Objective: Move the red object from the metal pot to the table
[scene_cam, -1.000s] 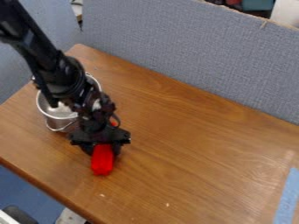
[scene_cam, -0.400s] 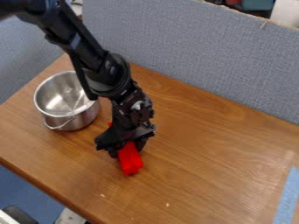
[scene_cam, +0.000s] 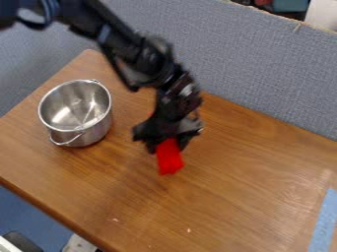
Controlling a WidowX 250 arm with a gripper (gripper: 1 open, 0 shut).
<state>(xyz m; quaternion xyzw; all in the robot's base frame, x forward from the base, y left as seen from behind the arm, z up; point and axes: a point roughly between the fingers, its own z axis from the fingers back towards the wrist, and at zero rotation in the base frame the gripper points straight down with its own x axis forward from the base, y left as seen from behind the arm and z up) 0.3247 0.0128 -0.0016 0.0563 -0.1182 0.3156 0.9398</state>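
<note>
Camera view is soft with motion blur, so the gripper fingertips are hard to separate, and the arm runs out of frame at the upper left. Its jaws clamp the middle of the red object, which sticks out from between them toward the camera over the middle of the table, long axis nearer level. Whether it touches the wood cannot be told. Well to the left sits the metal pot.

You see a bright red block, a shiny silver pot, a black gripper and a grained brown table.
</note>
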